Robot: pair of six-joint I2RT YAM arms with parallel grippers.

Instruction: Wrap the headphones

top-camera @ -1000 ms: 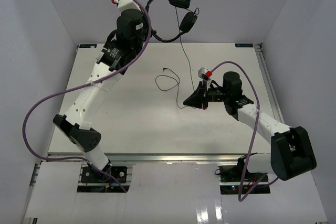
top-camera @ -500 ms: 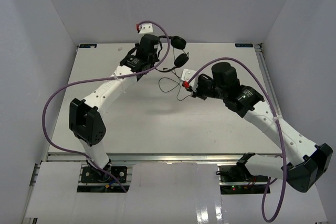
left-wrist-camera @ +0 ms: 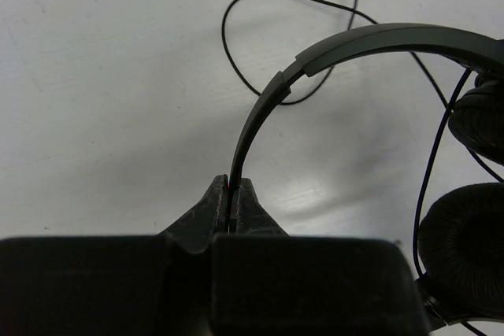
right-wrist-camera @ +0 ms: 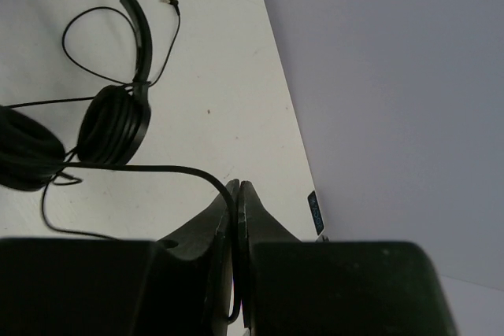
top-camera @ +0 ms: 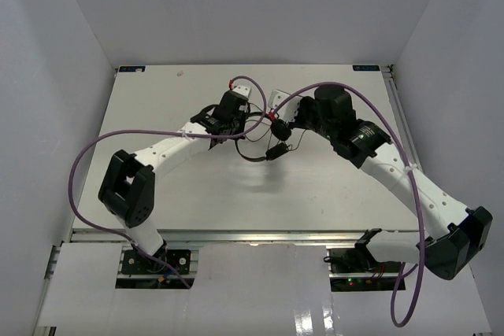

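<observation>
The black headphones (top-camera: 275,151) hang just above the middle of the table. My left gripper (top-camera: 242,130) is shut on the thin headband (left-wrist-camera: 346,41), pinched at its middle between the tips (left-wrist-camera: 234,188). Both round earcups (left-wrist-camera: 465,261) sit at the right of the left wrist view, with the thin cord (left-wrist-camera: 236,76) looping over the table behind. My right gripper (top-camera: 280,121) is just right of the left one and is shut on the cord (right-wrist-camera: 157,168), which runs down between its fingertips (right-wrist-camera: 237,191). The earcups (right-wrist-camera: 118,123), headband (right-wrist-camera: 130,1) and jack plug (right-wrist-camera: 175,4) show in the right wrist view.
The white table (top-camera: 197,186) is boxed in by grey walls on three sides. Thick purple cables (top-camera: 83,163) arc off both arms. The right wall (right-wrist-camera: 378,76) and the table's edge with a small label (right-wrist-camera: 313,214) are close in the right wrist view.
My left arm swung down from high at the back, bringing the headphones to the table's middle. My right gripper moved back to meet it beside the earcups.
</observation>
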